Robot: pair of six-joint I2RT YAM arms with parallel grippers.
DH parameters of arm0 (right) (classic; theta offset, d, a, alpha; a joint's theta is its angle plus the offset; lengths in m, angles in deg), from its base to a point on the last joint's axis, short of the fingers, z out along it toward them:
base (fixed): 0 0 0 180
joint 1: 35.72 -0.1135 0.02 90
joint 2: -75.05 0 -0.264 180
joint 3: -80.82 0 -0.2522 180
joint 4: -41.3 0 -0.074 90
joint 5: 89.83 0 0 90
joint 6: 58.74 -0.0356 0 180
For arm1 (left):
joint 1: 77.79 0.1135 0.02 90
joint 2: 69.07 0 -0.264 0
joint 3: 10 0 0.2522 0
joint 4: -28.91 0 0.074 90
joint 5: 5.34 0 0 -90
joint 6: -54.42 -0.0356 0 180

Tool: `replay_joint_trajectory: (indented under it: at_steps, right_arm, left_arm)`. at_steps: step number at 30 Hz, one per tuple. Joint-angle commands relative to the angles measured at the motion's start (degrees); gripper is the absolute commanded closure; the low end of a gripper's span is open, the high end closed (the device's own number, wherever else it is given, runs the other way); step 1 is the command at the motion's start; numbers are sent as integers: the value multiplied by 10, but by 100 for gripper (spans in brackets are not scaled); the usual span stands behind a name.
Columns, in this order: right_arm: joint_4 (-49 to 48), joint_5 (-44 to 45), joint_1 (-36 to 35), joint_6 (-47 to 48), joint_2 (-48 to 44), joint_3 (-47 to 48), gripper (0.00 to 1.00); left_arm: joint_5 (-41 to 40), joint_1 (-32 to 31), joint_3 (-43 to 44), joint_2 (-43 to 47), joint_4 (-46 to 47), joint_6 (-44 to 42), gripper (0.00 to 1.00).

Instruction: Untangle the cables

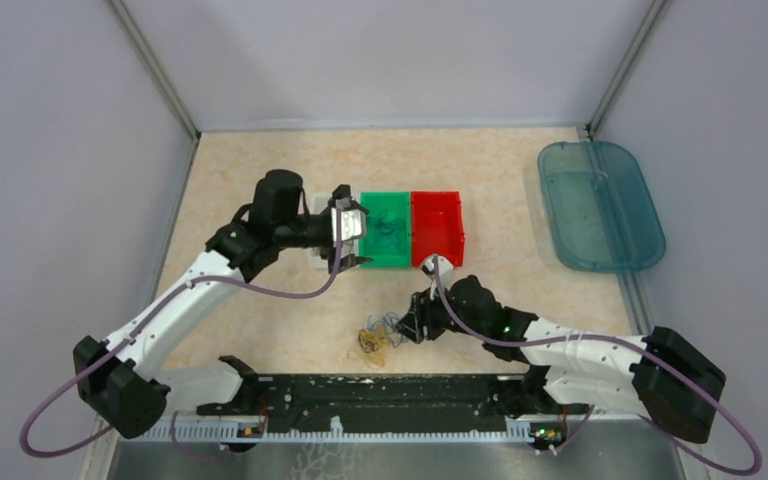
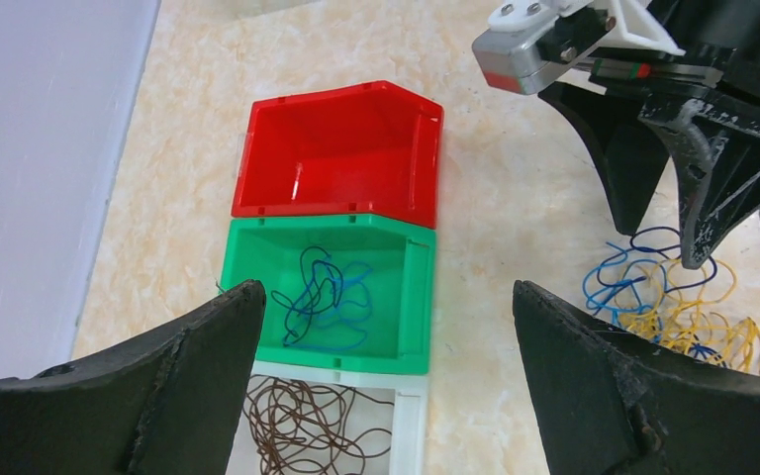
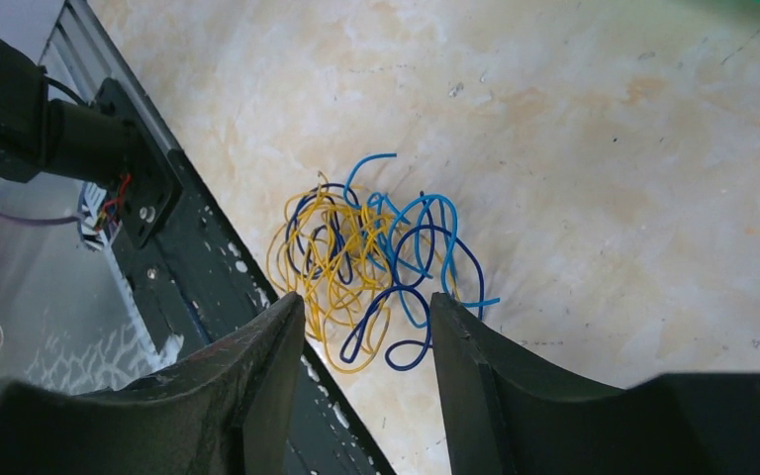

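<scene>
The left gripper (image 2: pixel 388 297) hangs wide open above the green bin (image 2: pixel 415 307) holding blue wires (image 2: pixel 322 297). The right gripper (image 3: pixel 368 307), jaws partly apart, is at the right edge of the yellow-and-blue cable tangle (image 3: pixel 376 257) on the near tabletop (image 3: pixel 604 148).

The middle bin (image 1: pixel 387 262) stands on the tabletop (image 1: pixel 500 170), the left bin (image 2: pixel 411 416) touching its left side, the right bin (image 1: pixel 437 257) its right. One cable clump (image 1: pixel 388 226) lies in the middle bin, a second cable clump (image 2: pixel 302 424) in the left bin. The tangled cable bundle (image 1: pixel 378 336) lies before the middle bin; a tray (image 1: pixel 610 225) well to its right.
</scene>
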Motion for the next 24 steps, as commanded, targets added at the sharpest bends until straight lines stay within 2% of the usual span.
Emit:
replay_joint_trajectory:
  at_steps: [1,5,10,17,24]
  right_arm:
    - [-24,0,-19,10,25,28,52]
    - [-23,20,-29,14,46,33,57]
    - [-47,56,-36,16,50,40,69]
    - [-65,74,-36,27,22,59,94]
    - [-82,20,-36,23,-19,100,94]
  left_arm:
    - [26,3,-34,37,22,6,0]
    - [33,3,-45,56,22,5,0]
    - [47,3,-57,72,23,0,0]
    - [78,3,-76,87,-4,-20,0]
    - [160,-1,-120,117,-30,-14,0]
